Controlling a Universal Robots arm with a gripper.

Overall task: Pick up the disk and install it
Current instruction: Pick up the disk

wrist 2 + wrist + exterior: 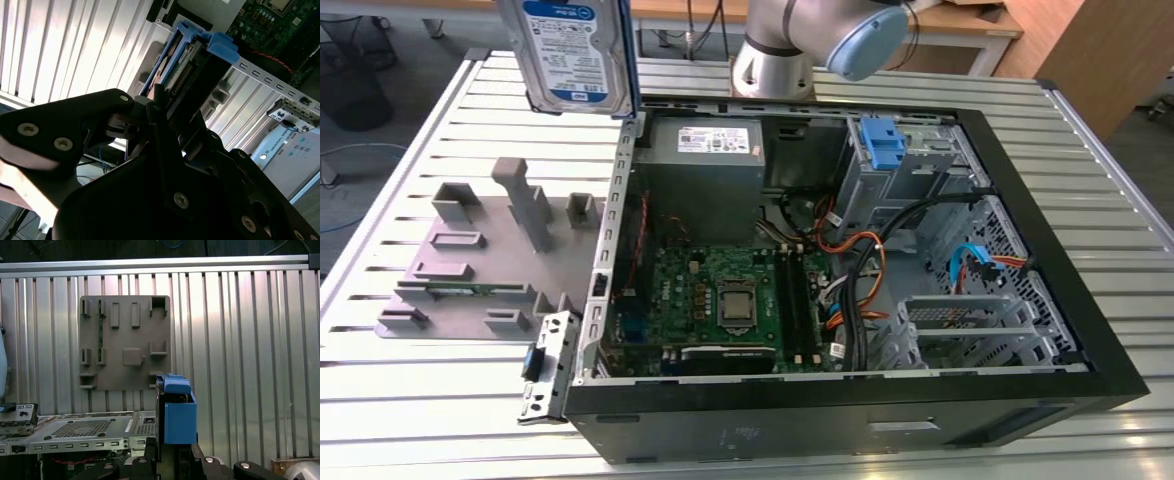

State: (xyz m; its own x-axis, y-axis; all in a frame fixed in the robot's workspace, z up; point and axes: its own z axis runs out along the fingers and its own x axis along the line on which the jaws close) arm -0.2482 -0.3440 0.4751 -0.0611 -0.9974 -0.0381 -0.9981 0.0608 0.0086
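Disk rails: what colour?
The rails of the disk are blue, clearest in the first wrist view.

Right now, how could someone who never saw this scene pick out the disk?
Find the open computer case on the slatted table. Near its far corner on the exterior view's left, the disk hangs upright in the air. Unlike the bare blue bracket inside the case, it shows a blue-and-white label.

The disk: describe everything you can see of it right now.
The disk is a flat silver-metal drive with a blue-and-white label and blue plastic rails. It hangs upright above the slatted table, just outside the open computer case, clamped in the gripper, touching nothing else.
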